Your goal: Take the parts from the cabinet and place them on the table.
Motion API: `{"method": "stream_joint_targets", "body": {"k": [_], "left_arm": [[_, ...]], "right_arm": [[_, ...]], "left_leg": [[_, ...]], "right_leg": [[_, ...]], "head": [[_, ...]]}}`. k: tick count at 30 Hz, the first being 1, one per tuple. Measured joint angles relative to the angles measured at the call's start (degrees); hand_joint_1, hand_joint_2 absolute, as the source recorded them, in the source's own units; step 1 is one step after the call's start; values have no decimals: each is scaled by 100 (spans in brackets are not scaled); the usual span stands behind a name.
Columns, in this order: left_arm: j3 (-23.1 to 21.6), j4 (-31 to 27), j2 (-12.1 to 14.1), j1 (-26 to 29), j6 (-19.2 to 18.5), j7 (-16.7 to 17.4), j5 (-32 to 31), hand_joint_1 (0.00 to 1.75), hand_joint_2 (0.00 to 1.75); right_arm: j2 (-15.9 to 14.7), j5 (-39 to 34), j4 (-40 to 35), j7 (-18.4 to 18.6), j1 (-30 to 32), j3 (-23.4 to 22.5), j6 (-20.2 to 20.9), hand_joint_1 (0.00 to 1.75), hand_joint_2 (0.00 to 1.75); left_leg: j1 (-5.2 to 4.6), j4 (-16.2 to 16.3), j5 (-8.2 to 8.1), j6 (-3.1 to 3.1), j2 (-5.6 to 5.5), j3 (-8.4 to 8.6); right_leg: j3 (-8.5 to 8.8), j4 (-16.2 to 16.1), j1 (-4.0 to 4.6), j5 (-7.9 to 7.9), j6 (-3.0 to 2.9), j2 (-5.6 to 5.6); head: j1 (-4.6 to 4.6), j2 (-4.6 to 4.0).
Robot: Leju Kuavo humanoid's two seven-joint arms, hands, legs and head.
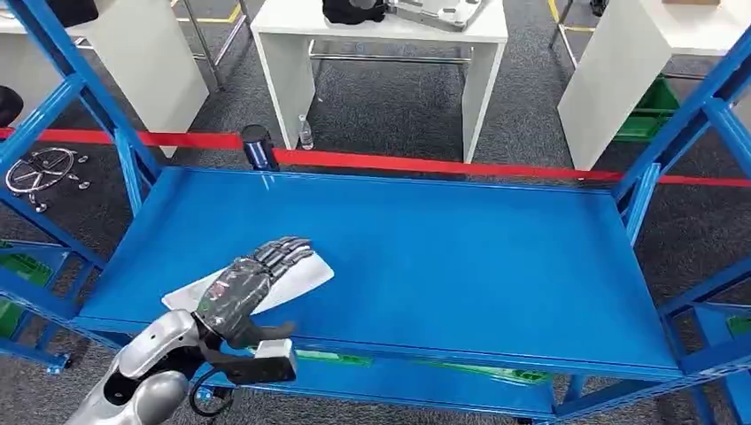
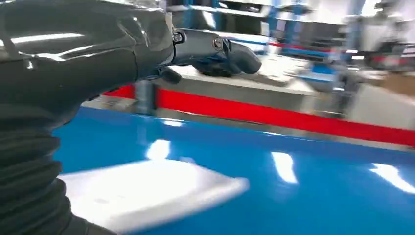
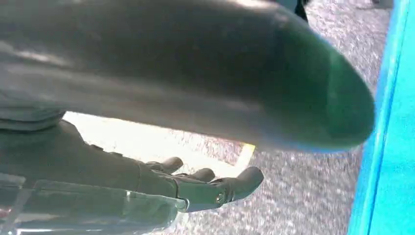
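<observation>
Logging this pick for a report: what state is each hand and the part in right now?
left hand: fingers stretched flat over the white part, not visibly gripping it
white part: lying flat on the blue shelf, near its front edge
right hand: hanging beside the shelf, fingers loosely curled, holding nothing

Bare blue shelf lies open rightward of the white part; blue uprights flank it.
</observation>
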Motion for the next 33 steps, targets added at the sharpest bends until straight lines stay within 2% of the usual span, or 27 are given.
{"method": "stream_joint_targets", "body": {"k": [1, 2, 4, 5, 6, 7, 9, 10, 11, 12, 14, 15, 16, 17, 19, 20, 21, 22, 23, 24, 25, 26, 29, 30, 31, 32, 33], "left_arm": [[49, 51, -24, 20, 51, 84, -84, 0, 175], [103, 124, -33, 28, 70, 158, -142, 0, 175], [221, 258, -55, 136, 94, 305, -265, 0, 175], [300, 330, -66, 207, 114, 365, -363, 0, 175], [365, 387, -81, 263, 131, 424, -461, 0, 175], [433, 435, -101, 314, 149, 477, -582, 0, 175], [582, 508, -147, 393, 158, 602, -840, 0, 175], [662, 536, -173, 432, 158, 643, -925, 0, 175], [745, 562, -184, 481, 158, 689, -997, 0, 175], [811, 580, -197, 526, 156, 700, -1048, 0, 175], [949, 608, -234, 612, 158, 733, -1111, 0, 175], [1006, 619, -241, 647, 153, 735, -1126, 0, 175], [1054, 621, -247, 685, 145, 735, -1146, 0, 175], [1131, 619, -260, 702, 132, 733, -1148, 0, 175], [1233, 621, -287, 754, 97, 733, -1161, 0, 175], [1272, 621, -302, 813, 92, 733, -1170, 0, 175], [1314, 621, -319, 879, 86, 733, -1185, 0, 175], [1347, 621, -330, 922, 77, 733, -1207, 0, 175], [1386, 615, -343, 945, 73, 733, -1209, 0, 175], [1415, 608, -352, 949, 68, 733, -1211, 0, 175], [1452, 586, -359, 949, 62, 733, -1211, 0, 175], [1480, 564, -363, 948, 62, 733, -1211, 0, 175], [1530, 555, -376, 979, 55, 733, -1214, 0, 175], [1546, 553, -383, 984, 51, 733, -1214, 0, 175], [1554, 534, -395, 989, 42, 733, -1222, 0, 175], [1554, 527, -407, 985, 33, 735, -1236, 0, 175], [1563, 523, -411, 985, 24, 748, -1279, 0, 175]], "right_arm": [[-2, -13, 7, 0, -6, 7, -7, 0, 0], [-4, -35, 15, 0, -11, 13, -7, 0, 0], [-20, -64, 33, 0, -11, 46, -4, 0, 0], [-20, -81, 39, 0, -6, 63, 15, 0, 0], [-20, -94, 46, 0, 0, 74, 22, 0, 0], [-20, -112, 55, 0, 7, 87, 26, 0, 0], [-26, -153, 63, -9, 1, 101, 24, 0, 0], [-35, -166, 66, -9, -4, 105, 15, 0, 0], [-33, -177, 68, -11, -15, 118, 0, 0, 0], [-35, -188, 72, -15, -14, 138, -4, 0, 0], [-35, -193, 83, -22, 0, 179, -15, 0, 0], [-31, -190, 83, -22, 1, 201, -20, 0, 0], [-35, -190, 83, -28, 2, 214, -20, 0, 0], [-37, -190, 83, -33, -1, 236, -20, 0, 0], [-39, -177, 83, -50, -1, 265, -22, 0, 0], [-46, -175, 88, -59, 0, 293, -24, 0, 0], [-55, -175, 90, -72, 0, 317, -24, 0, 0], [-59, -173, 92, -81, 2, 343, -24, 0, 0], [-63, -171, 96, -96, 2, 358, -24, 0, 0], [-63, -166, 98, -105, -1, 372, -24, 0, 0], [-66, -166, 98, -109, -6, 382, -24, 0, 0], [-61, -166, 98, -112, -11, 389, -24, 0, 0], [-68, -166, 101, -114, -22, 417, -24, 0, 0], [-68, -158, 101, -114, -26, 428, -24, 0, 0], [-72, -158, 101, -118, -26, 435, -24, 0, 0], [-83, -158, 101, -127, -25, 442, -24, 0, 0], [-92, -158, 101, -131, -28, 457, -24, 0, 0]], "left_leg": [[32, -84, 50, 6, 19, 39], [31, -104, 74, 43, 20, 37], [19, -100, 77, 49, 24, 10], [16, -96, 77, 50, 26, 0], [15, -88, 77, 49, 26, -3], [17, -79, 74, 45, 20, -3], [29, -25, 49, 11, 0, -8], [22, 17, 25, -23, -4, -20], [-33, 55, -4, -61, -7, -49], [-18, 70, -6, -69, -9, -66], [-2, 73, 11, -115, -7, -73], [-1, 92, -9, -132, -8, -77], [16, 167, -81, -183, -12, -136], [31, 397, -246, -226, -9, -231], [84, 1292, -685, -293, -9, -640], [96, 1668, -814, -306, -8, -821], [104, 1847, -814, -308, -8, -912], [108, 1743, -696, -299, -8, -865], [108, 1387, -479, -279, -9, -694], [104, 893, -241, -244, -9, -441], [79, 341, -31, -176, -12, -141], [61, 116, -109, -137, -11, -19], [15, 106, -94, -110, -2, -54], [14, 48, -56, -65, -2, -41], [85, -59, 17, -29, 15, 47], [69, -87, 35, 3, 17, 52], [68, -84, 51, 31, 20, 39]], "right_leg": [[-88, 132, -14, -73, -2, -17], [-204, 412, -10, -237, -33, -15], [-645, 1341, -18, -617, -68, -16], [-818, 1707, -19, -722, -51, -16], [-853, 1782, -21, -712, -15, -17], [-742, 1571, -28, -603, 45, -18], [-187, 493, -50, -186, 170, -27], [34, 33, -62, -87, 165, -41], [39, 32, -20, -97, 74, -29], [46, 37, -25, -81, -4, -24], [27, 41, -3, -72, -51, -21], [36, 19, -64, -50, -90, -20], [42, 16, -65, -43, -105, -17], [43, 17, -67, -45, -111, -16], [34, 21, -58, -40, -148, -18], [30, 21, -53, -40, -148, -18], [28, 22, -51, -40, -148, -16], [31, 22, -48, -40, -147, -13], [37, 21, -42, -40, -146, -10], [46, 20, -33, -40, -145, -9], [57, 16, -27, -40, -143, -9], [52, 20, -7, -40, -135, -10], [26, -1, -16, -17, -58, -19], [38, -24, -5, 0, -23, -20], [-18, 50, -17, -45, -19, -27], [-105, 252, -2, -186, -39, -26], [-275, 639, -8, -378, -72, -24]], "head": [[5, 2], [13, 2], [11, 0], [13, 2], [13, 2], [13, 2], [15, 2], [18, 2], [15, 2], [0, 2], [7, 2], [7, 2], [7, 2], [-15, 2], [-15, 2], [-15, 2], [-15, 2], [-15, 2], [-17, 2], [-15, 2], [-15, 0], [-7, 2], [-11, 2], [-13, 0], [-7, 2], [0, 0], [7, 2]]}}
